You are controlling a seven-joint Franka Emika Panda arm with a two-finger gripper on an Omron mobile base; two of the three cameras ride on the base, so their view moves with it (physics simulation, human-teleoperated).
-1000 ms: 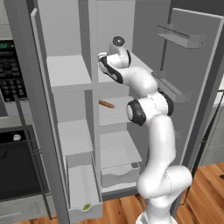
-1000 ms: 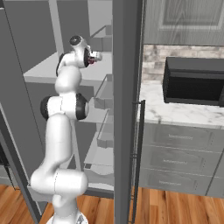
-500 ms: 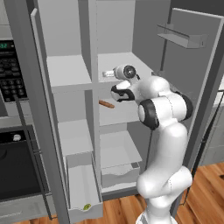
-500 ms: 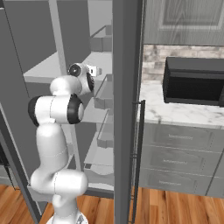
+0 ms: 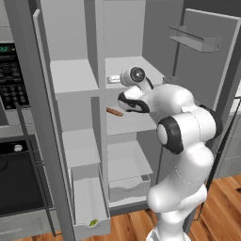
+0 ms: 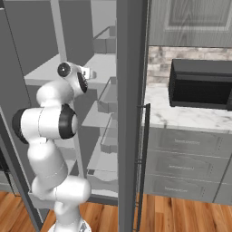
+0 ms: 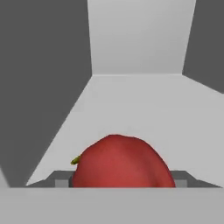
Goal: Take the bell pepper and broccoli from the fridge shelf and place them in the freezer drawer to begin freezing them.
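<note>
A white robot arm reaches over the fridge shelf, its gripper pinching the red bell pepper, while the broccoli already lies in the freezer drawer below, so the pepper apparently must next be lowered there.

You will find almost no legible text in these views. The oven control panel at the left edge of the left base view carries a small green digital readout and rows of pale button markings, all too small and blurred for you to read. No labels, brands or signs appear on the fridge interior or cabinets.
</note>
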